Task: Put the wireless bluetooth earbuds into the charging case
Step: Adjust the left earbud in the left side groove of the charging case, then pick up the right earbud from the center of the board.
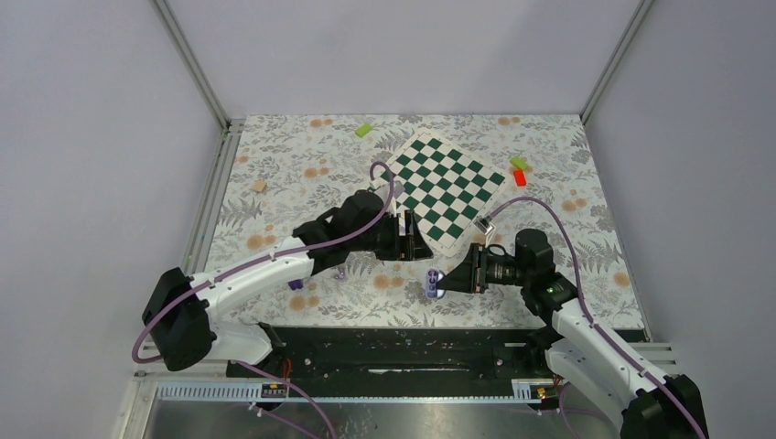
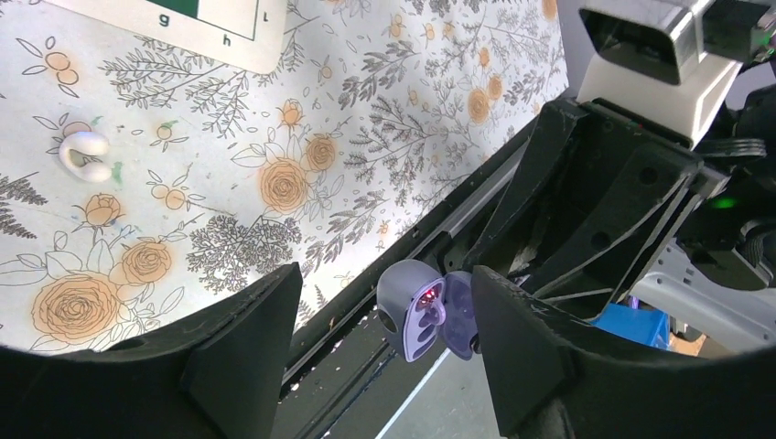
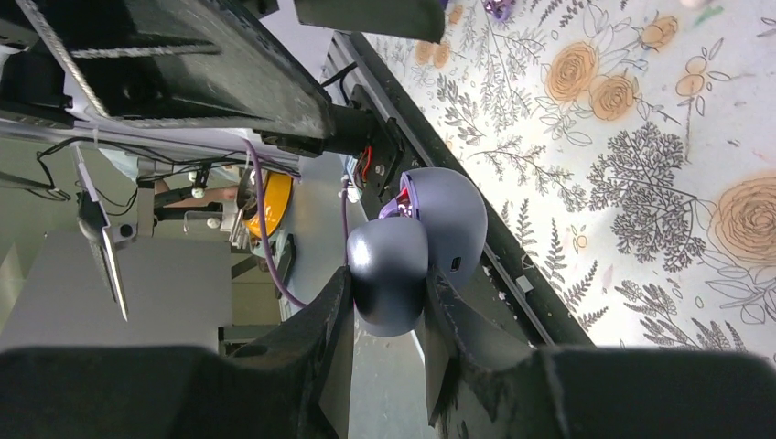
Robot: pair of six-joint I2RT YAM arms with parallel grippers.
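1. Right gripper [image 3: 389,302] clamps the hinged-open lavender-grey rounded plastic charging case [image 3: 448,219], held above the floral mat [image 2: 384,119].
2. Left gripper [image 2: 384,293] gapes wide, empty, facing it.
3. 1 white glossy plastic earbud [image 2: 84,155] lies on the mat.

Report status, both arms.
Left gripper open, empty. Right gripper shut on open lavender clamshell plastic case. One white glossy earbud lying on floral mat. Nothing seen blocking.

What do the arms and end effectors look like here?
The left arm and right arm share one look: white links between bulky black joints, with a purple cable looping along each. The left end effector and right end effector are black, each with two matte wedge-shaped fingers. A small green light glows on the right arm.
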